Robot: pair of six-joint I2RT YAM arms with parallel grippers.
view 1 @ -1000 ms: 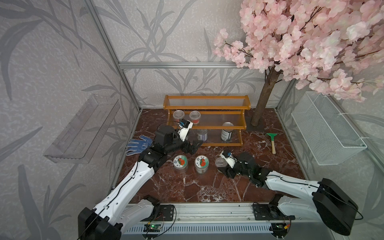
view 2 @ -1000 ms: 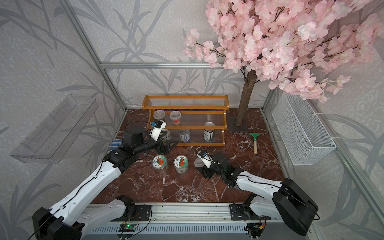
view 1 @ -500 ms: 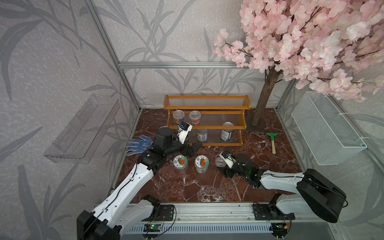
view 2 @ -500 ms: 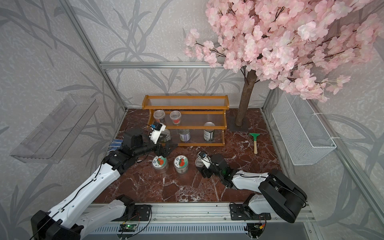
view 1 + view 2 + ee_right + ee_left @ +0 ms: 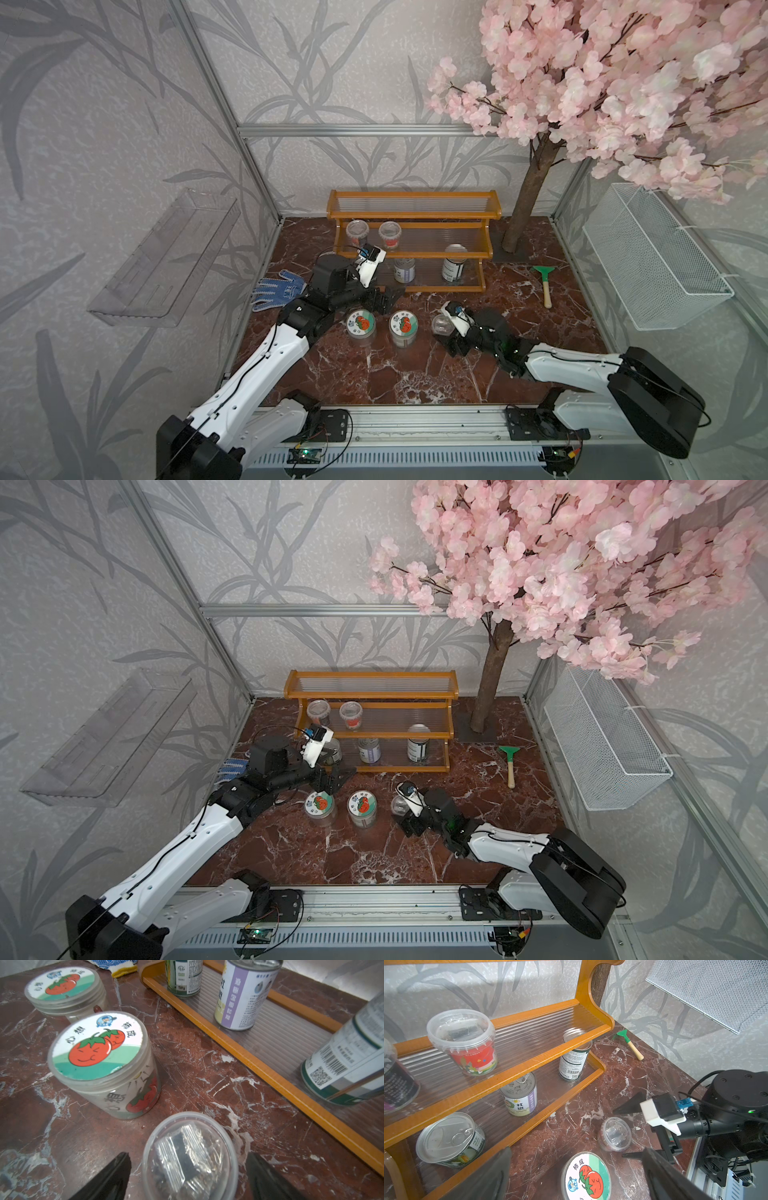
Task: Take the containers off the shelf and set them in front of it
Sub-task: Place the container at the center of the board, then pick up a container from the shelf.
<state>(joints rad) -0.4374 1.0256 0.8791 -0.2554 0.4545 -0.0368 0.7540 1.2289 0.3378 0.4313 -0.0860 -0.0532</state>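
The orange wooden shelf (image 5: 415, 252) holds two clear cups (image 5: 356, 231) (image 5: 390, 234) on its middle tier. Three cans (image 5: 450, 1140) (image 5: 520, 1095) (image 5: 574, 1057) stand on the bottom tier. In front of it on the floor are two tomato-lid jars (image 5: 360, 326) (image 5: 403, 326) and a small clear cup (image 5: 441, 325). My right gripper (image 5: 188, 1155) is open, with a finger on each side of that cup and a gap to it on both. My left gripper (image 5: 390, 300) hovers open and empty between the shelf front and the jars.
A blue-dotted glove (image 5: 276, 293) lies left of the shelf. A green-headed tool (image 5: 544, 286) lies to its right, near the tree trunk (image 5: 523, 208). A white wire basket (image 5: 656, 266) hangs on the right wall and a clear acrylic shelf (image 5: 166, 257) on the left wall.
My right gripper's jaws have spread wider off the small cup, which stays standing on the floor. My left gripper has shifted slightly toward the front.
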